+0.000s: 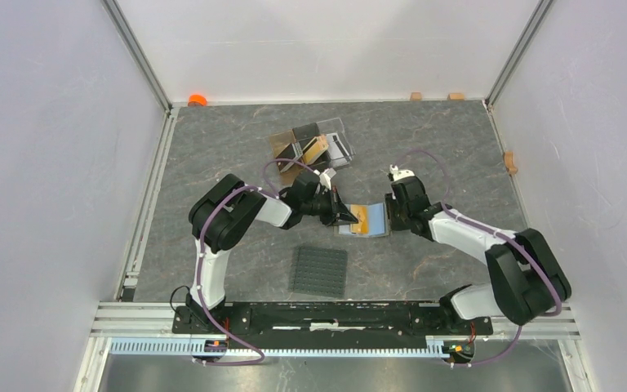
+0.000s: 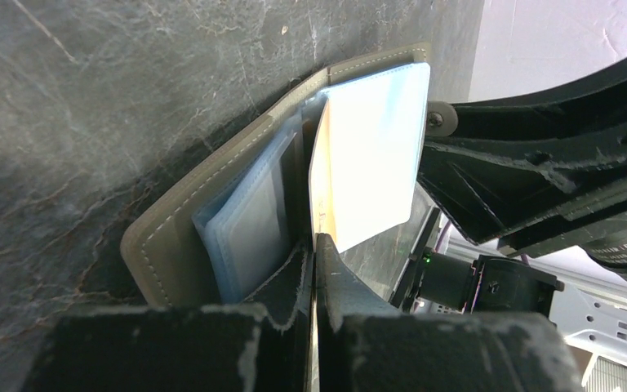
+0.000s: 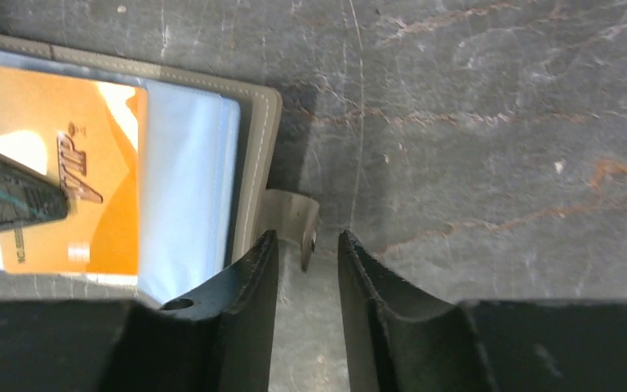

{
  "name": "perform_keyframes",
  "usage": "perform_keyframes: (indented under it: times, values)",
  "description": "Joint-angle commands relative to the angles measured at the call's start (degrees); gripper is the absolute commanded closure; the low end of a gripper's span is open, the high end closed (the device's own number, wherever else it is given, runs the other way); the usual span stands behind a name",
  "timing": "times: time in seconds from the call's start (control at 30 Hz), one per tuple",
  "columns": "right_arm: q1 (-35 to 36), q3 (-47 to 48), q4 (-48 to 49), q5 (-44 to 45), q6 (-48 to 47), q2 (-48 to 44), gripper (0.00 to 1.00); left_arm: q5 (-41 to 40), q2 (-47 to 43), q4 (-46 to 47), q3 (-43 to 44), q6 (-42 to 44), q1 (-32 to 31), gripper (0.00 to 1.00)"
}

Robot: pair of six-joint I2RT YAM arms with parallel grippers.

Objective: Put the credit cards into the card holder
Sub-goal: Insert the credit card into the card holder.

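Note:
The card holder point(image 1: 378, 220) lies open on the table, olive outside with clear bluish pockets point(image 2: 249, 220) inside. My left gripper point(image 1: 345, 215) point(image 2: 316, 245) is shut on the near edge of a gold-orange credit card point(image 1: 360, 219) point(image 3: 90, 147) marked VIP. That card rests over the holder's pockets; whether it is inside one I cannot tell. In the left wrist view the card point(image 2: 319, 184) shows edge-on. My right gripper point(image 1: 389, 214) point(image 3: 308, 237) is open at the holder's right edge, with the snap tab point(image 3: 290, 214) just at its fingertips, not pinched.
A clear stand point(image 1: 314, 145) with cards in its slots sits behind the holder. A dark grey studded mat point(image 1: 319, 270) lies in front of it. Small wooden blocks point(image 1: 510, 162) and an orange object point(image 1: 197, 100) sit by the walls.

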Motion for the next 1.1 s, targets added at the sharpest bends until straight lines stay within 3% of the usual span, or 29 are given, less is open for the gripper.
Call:
perform_keyframes:
  times: [0.0, 0.13, 0.33, 0.53, 0.9, 0.97, 1.07]
  values:
    - [-0.90, -0.44, -4.68, -2.87, 1.88, -6.34, 0.58, -4.47, 1.09, -7.60, 0.03, 3.65, -0.68, 0.98]
    - [-2.26, -1.97, -4.04, -5.72, 2.99, -11.21, 0.49, -4.56, 1.26, -7.95, 0.04, 3.87, -0.68, 0.98]
    - [-5.16, -7.27, 3.24, -17.63, 4.62, -12.50, 0.38, -4.34, 1.36, -7.95, 0.14, 3.95, -0.64, 0.98]
    - [-7.64, -10.77, 8.31, -21.29, 5.65, -9.48, 0.37, -4.10, 1.00, -7.95, -0.06, 4.09, -0.63, 0.98]
    - [-9.51, -12.35, 16.14, -25.24, 7.89, -3.59, 0.52, -3.82, 1.17, -7.95, 0.03, 4.13, -0.63, 0.98]
    - [-9.50, -12.28, 15.83, -24.85, 8.04, -2.54, 0.58, -3.85, 1.16, -8.04, 0.11, 4.22, -0.68, 0.98]
    - [-9.56, -12.08, 13.81, -22.94, 7.90, -1.34, 0.77, -4.02, 1.11, -8.06, 0.20, 4.20, -0.63, 0.98]
